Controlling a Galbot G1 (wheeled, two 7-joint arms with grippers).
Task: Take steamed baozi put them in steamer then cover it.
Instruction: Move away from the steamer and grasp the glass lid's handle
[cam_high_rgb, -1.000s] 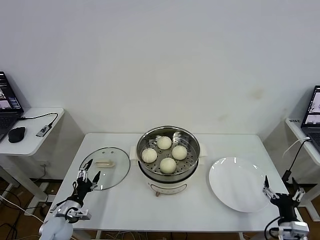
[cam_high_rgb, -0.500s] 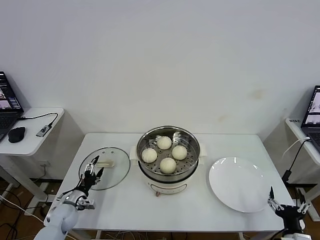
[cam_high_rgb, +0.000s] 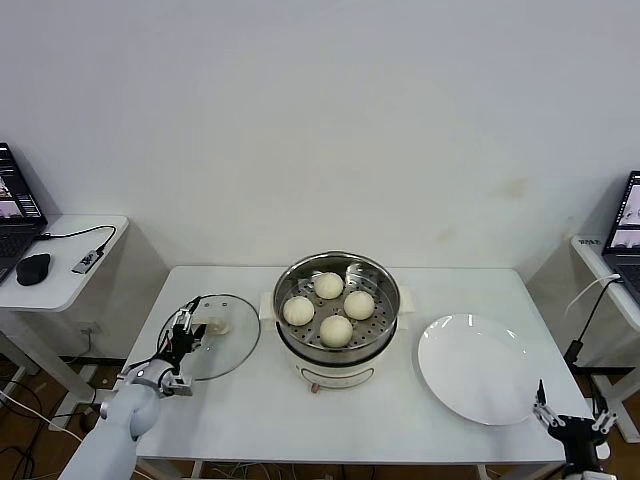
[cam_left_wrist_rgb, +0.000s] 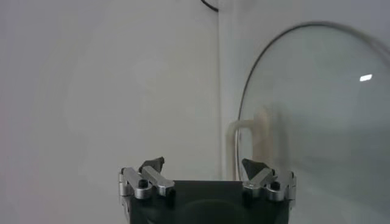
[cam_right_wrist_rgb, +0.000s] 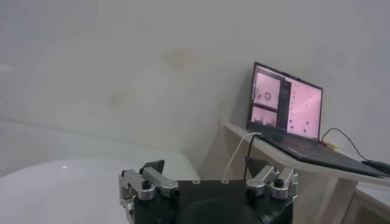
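Note:
The steel steamer (cam_high_rgb: 337, 283) stands mid-table on its white base, uncovered. Several cream-white steamed baozi (cam_high_rgb: 336, 329) sit on its perforated tray. The glass cover (cam_high_rgb: 225, 345) lies flat on the table left of the steamer, its cream handle (cam_high_rgb: 211, 326) up. My left gripper (cam_high_rgb: 187, 326) is open over the cover's left part, just short of the handle (cam_left_wrist_rgb: 253, 135), holding nothing. In the left wrist view the cover (cam_left_wrist_rgb: 323, 115) fills only the right part. My right gripper (cam_high_rgb: 569, 415) hangs open and empty off the table's front right corner, beside the plate.
A flat white plate (cam_high_rgb: 473, 368) lies right of the steamer. A side table with a mouse (cam_high_rgb: 33, 268) and a laptop stands at far left. Another laptop (cam_right_wrist_rgb: 285, 102) sits on a side table at far right, with a cable hanging from it.
My left gripper has moved forward from the table's front left edge onto the cover, near its handle. My right gripper has dropped lower and slightly outward at the front right corner.

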